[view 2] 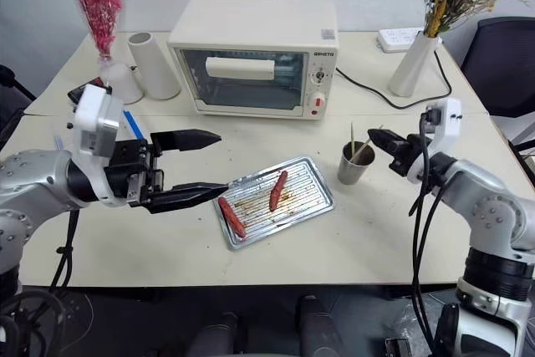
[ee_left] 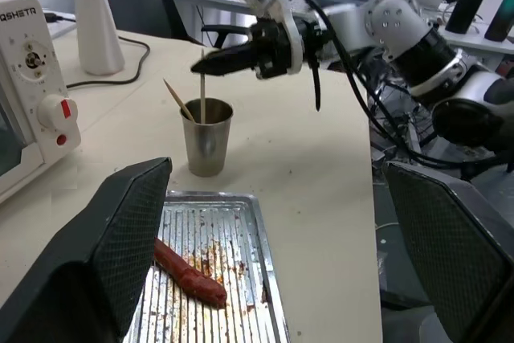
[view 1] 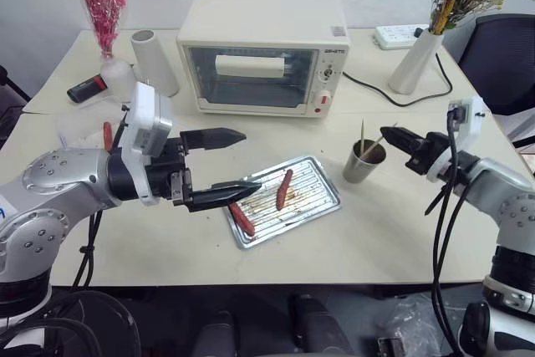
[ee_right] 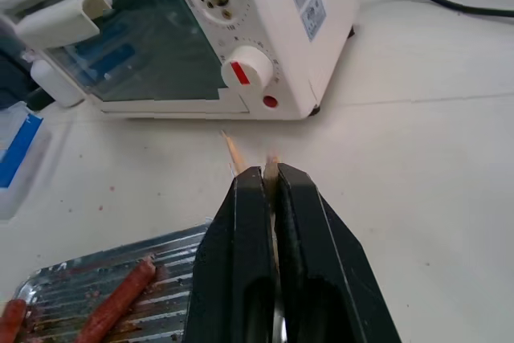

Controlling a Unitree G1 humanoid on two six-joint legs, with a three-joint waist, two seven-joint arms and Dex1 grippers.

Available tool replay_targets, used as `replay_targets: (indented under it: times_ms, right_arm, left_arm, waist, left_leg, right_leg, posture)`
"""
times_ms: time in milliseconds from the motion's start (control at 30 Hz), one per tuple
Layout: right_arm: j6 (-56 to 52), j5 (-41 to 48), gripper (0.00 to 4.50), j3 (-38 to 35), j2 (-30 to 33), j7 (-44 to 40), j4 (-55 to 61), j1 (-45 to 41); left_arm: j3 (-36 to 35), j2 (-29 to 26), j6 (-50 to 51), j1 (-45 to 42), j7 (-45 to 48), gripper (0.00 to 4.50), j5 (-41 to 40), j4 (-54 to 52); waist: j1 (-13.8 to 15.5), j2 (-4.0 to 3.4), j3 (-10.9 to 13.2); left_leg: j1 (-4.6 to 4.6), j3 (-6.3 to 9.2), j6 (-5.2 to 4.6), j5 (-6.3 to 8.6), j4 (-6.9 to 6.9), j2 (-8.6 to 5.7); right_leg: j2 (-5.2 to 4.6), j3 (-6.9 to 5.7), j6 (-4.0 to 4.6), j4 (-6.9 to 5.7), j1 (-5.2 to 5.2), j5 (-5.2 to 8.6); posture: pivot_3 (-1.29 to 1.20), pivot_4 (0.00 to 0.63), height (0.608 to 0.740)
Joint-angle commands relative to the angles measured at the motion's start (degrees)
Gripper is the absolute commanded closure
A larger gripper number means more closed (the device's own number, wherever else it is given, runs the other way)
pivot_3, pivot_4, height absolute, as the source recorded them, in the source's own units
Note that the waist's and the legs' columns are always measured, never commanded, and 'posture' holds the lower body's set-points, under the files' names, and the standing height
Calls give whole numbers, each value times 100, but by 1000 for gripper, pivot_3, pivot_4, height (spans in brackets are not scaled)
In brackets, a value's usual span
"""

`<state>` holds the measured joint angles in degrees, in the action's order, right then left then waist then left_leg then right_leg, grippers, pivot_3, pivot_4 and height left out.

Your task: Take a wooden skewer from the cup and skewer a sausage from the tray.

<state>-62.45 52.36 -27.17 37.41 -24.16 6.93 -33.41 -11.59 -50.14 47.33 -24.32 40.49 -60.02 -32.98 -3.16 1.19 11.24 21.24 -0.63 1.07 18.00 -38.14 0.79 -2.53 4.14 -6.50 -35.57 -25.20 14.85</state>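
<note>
Pinching one wooden skewer (ee_left: 202, 86) above the cup (ee_left: 206, 139), right gripper (ee_left: 201, 63) jaws closed; left gripper (view 1: 242, 161) jaws wide, empty.

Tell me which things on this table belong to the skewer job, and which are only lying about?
For the job:
- wooden skewer, pinched by the shut right gripper
- cup
- tray
- sausage

Lying about:
- toaster oven
- flower vase
- white cylinder
- power strip
</note>
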Motion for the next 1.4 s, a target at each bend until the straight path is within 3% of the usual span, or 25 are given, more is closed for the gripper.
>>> replay_targets:
  times_ms: [33,200,300,500,567,900,1267,1400]
  right_arm:
    - [-483,759,4484,-511,648,-84,209,-628]
    - [-1262,1773,4484,-648,995,157,-102,-1307]
    - [-1487,3051,4484,-666,565,1154,-529,-1700]
    - [-197,5632,4484,212,-667,3699,-445,-1309]
    - [140,6009,4484,483,-941,4148,-229,-1060]
    - [808,6064,4484,545,-2173,4912,361,-730]
    - [899,6064,4484,521,-2465,5096,661,-624]
    - [931,6064,4500,547,-2502,5098,738,-595]
  left_arm:
    - [32,137,-261,-50,15,0,222,-33]
    - [138,491,-476,-220,-218,0,537,38]
    - [208,807,-662,-409,-499,0,817,88]
    - [390,1271,-925,-489,-808,0,1249,27]
    - [477,1370,-1019,-396,-873,0,1439,-31]
    - [743,1896,-1435,-161,-1212,0,2156,2]
    - [908,2283,-1818,-614,-1062,0,2601,641]
    - [1006,2357,-1870,-673,-921,764,2641,712]
  waist:
    - [10,-1,1]
    - [17,21,-4]
    - [-9,24,-3]
    - [-8,27,-4]
    - [-2,27,-4]
    - [9,26,-4]
    - [-2,26,-4]
    - [2,26,-4]
  left_leg:
    - [2,-1,0,0,1,0]
    - [4,-4,-3,2,6,7]
    - [2,-4,-3,1,3,5]
    - [5,-5,-6,0,5,8]
    - [18,-2,-5,0,5,7]
    - [39,-3,-7,0,2,14]
    - [31,-3,-10,-1,3,11]
    - [33,-3,-10,-1,6,14]
  right_leg:
    - [0,1,0,0,-3,0]
    - [7,-20,2,19,10,1]
    - [4,5,-8,19,9,-5]
    - [9,19,-14,16,1,-9]
    - [5,23,-15,13,-14,-9]
    - [-6,30,-32,12,-28,-19]
    - [-1,28,-30,21,-28,-18]
    - [-3,29,-30,25,-28,-18]
  posture:
    - [0,150,740]
    - [0,150,740]
    - [0,150,740]
    - [0,150,740]
    - [0,150,740]
    - [0,150,740]
    - [0,150,740]
    - [0,150,740]
